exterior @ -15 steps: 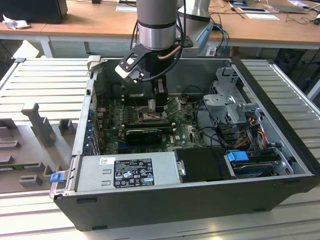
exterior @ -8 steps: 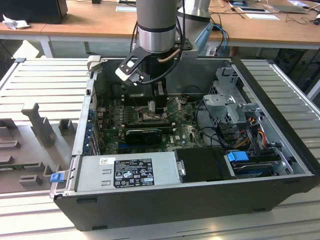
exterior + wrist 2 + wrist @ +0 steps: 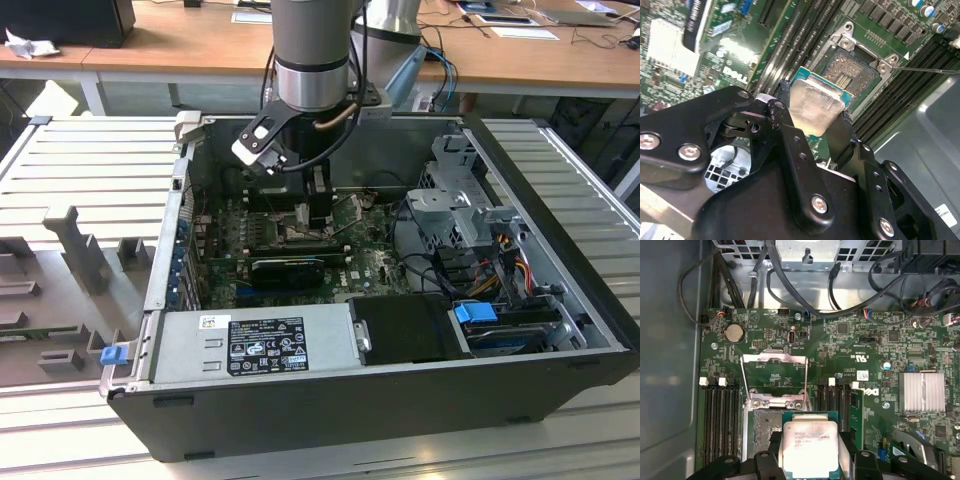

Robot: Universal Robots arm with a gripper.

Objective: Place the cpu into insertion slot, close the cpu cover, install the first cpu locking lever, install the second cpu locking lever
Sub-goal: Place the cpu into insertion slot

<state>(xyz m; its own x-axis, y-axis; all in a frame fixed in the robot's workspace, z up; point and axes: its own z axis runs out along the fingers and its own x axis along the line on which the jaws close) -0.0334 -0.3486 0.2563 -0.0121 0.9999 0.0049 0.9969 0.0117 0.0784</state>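
Observation:
My gripper is shut on the cpu, a silver square chip with a green edge, pinched by two opposite sides between the black fingers. The chip hangs tilted just above the insertion slot, covering part of it. In the first wrist view the cpu overlaps one side of the grey insertion slot. The cpu cover is flipped open and stands raised beyond the socket. A thin locking lever sticks out beside the socket. In the exterior view the gripper is low inside the case.
Black memory slots flank the socket on both sides. A silver heatsink and black cables lie nearby. In the exterior view a power supply fills the case's near side and a drive cage stands at the right.

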